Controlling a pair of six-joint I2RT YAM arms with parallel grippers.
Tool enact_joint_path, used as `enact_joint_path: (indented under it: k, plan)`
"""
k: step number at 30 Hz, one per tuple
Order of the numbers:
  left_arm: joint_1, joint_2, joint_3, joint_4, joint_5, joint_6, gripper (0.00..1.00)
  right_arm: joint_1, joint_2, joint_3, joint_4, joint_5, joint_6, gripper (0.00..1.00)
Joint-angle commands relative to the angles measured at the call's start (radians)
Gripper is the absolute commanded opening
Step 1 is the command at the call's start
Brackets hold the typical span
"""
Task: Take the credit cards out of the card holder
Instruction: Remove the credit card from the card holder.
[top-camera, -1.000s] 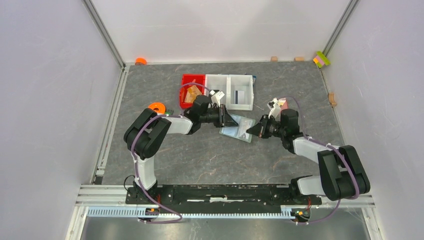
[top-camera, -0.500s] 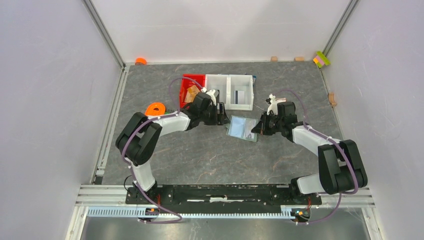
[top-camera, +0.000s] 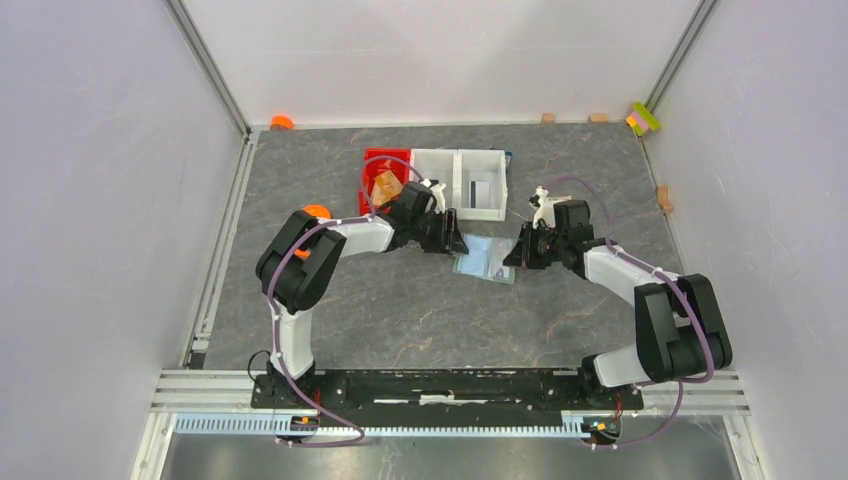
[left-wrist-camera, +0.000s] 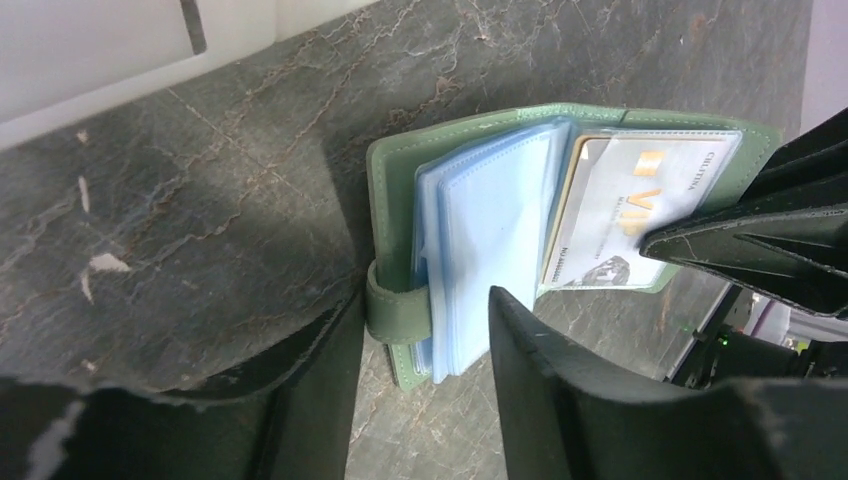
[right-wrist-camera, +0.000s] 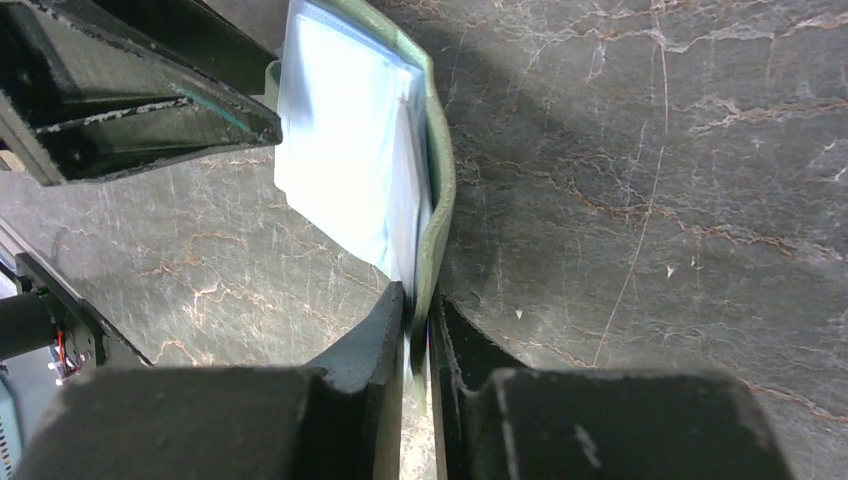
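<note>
Green card holder (right-wrist-camera: 441, 190): edge pinched in right end effector (right-wrist-camera: 418, 302).

Sage-green card holder (top-camera: 484, 258) lies open near the middle of the table (top-camera: 400, 310), just nearer than the white bin (top-camera: 456, 180). Its closing tab (left-wrist-camera: 396, 315) curls round the left edge, and a stack of pale blue clear sleeves (left-wrist-camera: 490, 230) stands fanned up from the spine. One credit card (left-wrist-camera: 618, 214), white-gold with "VIP" lettering, sits face-up in the holder's right-hand pocket, not yet out. Farther off, a grey card (top-camera: 480, 191) lies flat in the white bin's right compartment and a tan-gold card (top-camera: 386, 184) rests tilted in the red bin (top-camera: 366, 185).
</note>
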Motion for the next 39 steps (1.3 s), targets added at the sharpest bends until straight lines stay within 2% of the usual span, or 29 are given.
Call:
enact_joint_path:
  k: [1, 4, 6, 11, 15, 17, 21, 32, 39]
  plan:
    - [-0.009, 0.041, 0.041, 0.0, 0.086, -0.003, 0.48, -0.003, 0.015, 0.017, 0.017, -0.043, 0.02, 0.19]
    - [-0.01, 0.059, 0.051, -0.007, 0.086, -0.017, 0.25, -0.003, 0.013, 0.006, 0.04, -0.062, 0.034, 0.29]
    - [-0.01, 0.057, 0.056, -0.045, 0.033, -0.006, 0.16, -0.001, 0.008, 0.003, 0.028, -0.052, 0.027, 0.31]
    - [-0.008, 0.035, 0.058, -0.104, -0.049, 0.017, 0.11, -0.004, -0.025, -0.011, -0.028, 0.026, -0.01, 0.36]
    - [-0.009, 0.035, 0.062, -0.115, -0.06, 0.022, 0.1, -0.004, -0.06, -0.031, -0.036, 0.046, -0.018, 0.51]
    - [-0.01, 0.034, 0.062, -0.12, -0.062, 0.023, 0.1, -0.006, -0.089, -0.048, -0.038, 0.06, -0.023, 0.54]
    - [-0.01, 0.033, 0.065, -0.127, -0.069, 0.026, 0.09, -0.014, -0.134, -0.073, -0.061, 0.083, -0.039, 0.53]
    - [-0.01, 0.04, 0.073, -0.143, -0.078, 0.028, 0.09, -0.025, -0.174, -0.134, 0.0, 0.002, -0.021, 0.33]
    - [-0.011, 0.041, 0.077, -0.145, -0.08, 0.029, 0.09, -0.025, -0.219, -0.142, 0.051, -0.041, -0.014, 0.34]
